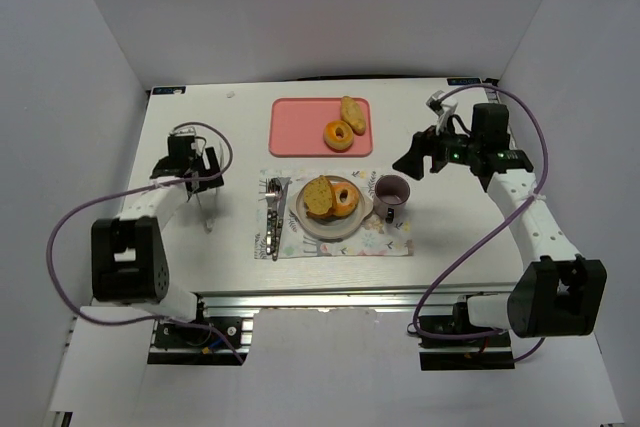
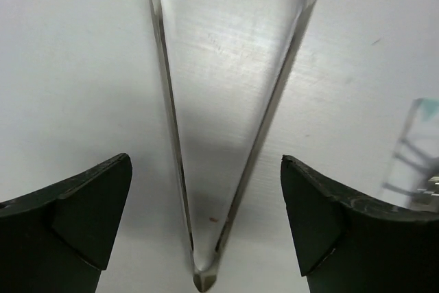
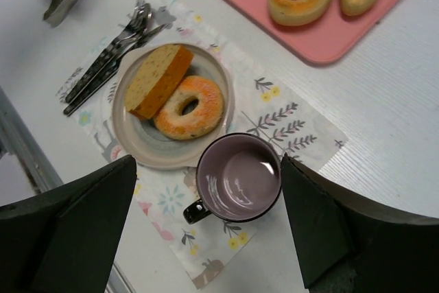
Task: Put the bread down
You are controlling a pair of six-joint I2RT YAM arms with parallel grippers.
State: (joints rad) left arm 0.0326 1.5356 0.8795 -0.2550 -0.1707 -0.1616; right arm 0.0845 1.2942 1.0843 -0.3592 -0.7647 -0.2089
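A tan bread slice (image 1: 318, 197) and a glazed ring (image 1: 346, 197) lie on a round plate (image 1: 312, 226) on the placemat; the right wrist view shows the slice (image 3: 159, 79) and ring (image 3: 190, 106) too. A second ring (image 1: 338, 135) and a bread roll (image 1: 352, 113) lie on the pink tray (image 1: 298, 127). Metal tongs (image 2: 206, 169) lie on the table between the open fingers of my left gripper (image 2: 206, 224), untouched. My right gripper (image 3: 209, 238) is open and empty, hovering right of the plate, above the mug (image 3: 239, 178).
A purple mug (image 1: 390, 195) stands on the floral placemat (image 1: 390, 242) right of the plate. Cutlery (image 1: 275, 217) lies on the mat's left side. White walls enclose the table on three sides.
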